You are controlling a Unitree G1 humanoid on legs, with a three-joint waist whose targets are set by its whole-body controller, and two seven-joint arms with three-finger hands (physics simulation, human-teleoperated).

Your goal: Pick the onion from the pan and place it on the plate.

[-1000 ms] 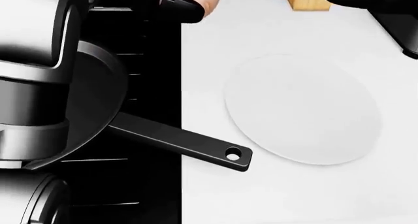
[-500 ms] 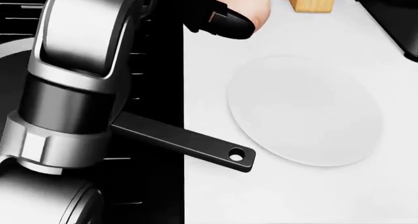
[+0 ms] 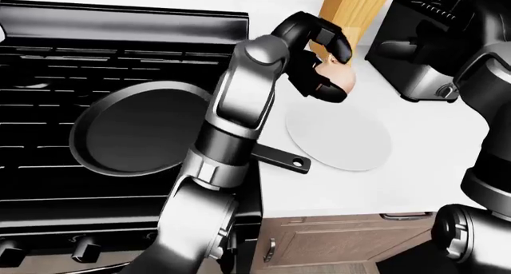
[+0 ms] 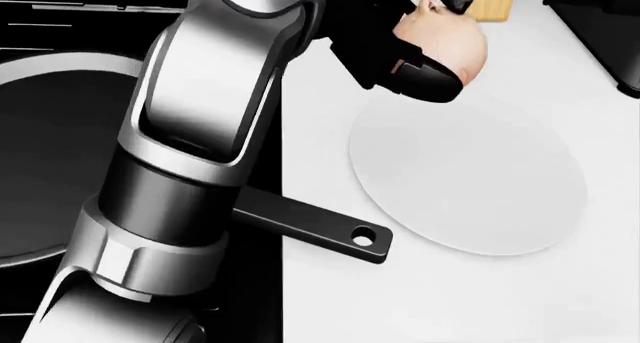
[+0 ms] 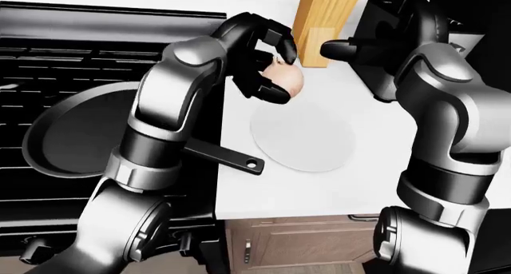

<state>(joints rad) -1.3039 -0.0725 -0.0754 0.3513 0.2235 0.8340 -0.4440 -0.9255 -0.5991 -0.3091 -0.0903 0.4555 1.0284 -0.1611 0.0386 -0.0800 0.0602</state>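
Fingers (image 4: 425, 77) of your left hand (image 3: 319, 61) are clenched round the onion (image 4: 450, 47), dark digits wrapping it above and below with the pale skin bulging out on the head view's right. Over the last second you have carried it rightward and down in the head view: it was only a sliver at the top edge beside the stove, and now it hangs at the upper-left rim of the plate (image 4: 470, 170), apparently above it, not resting on it. That puts you at the end of the carry; what is left, by my reading, is a little more travel toward the plate's middle, a descent, and the opening of the fingers.

Your pan (image 3: 132, 130) sits on the stove (image 3: 64, 64) with nothing in it, its handle (image 4: 320, 227) reaching onto the white counter (image 4: 330, 305) and ending just short of the plate's lower-left edge. The plate is bare too.

Your right hand (image 5: 343, 46) is raised near the knife block (image 5: 323, 22) and toaster (image 3: 419, 52); you cannot tell from these views whether it is closed or slack.
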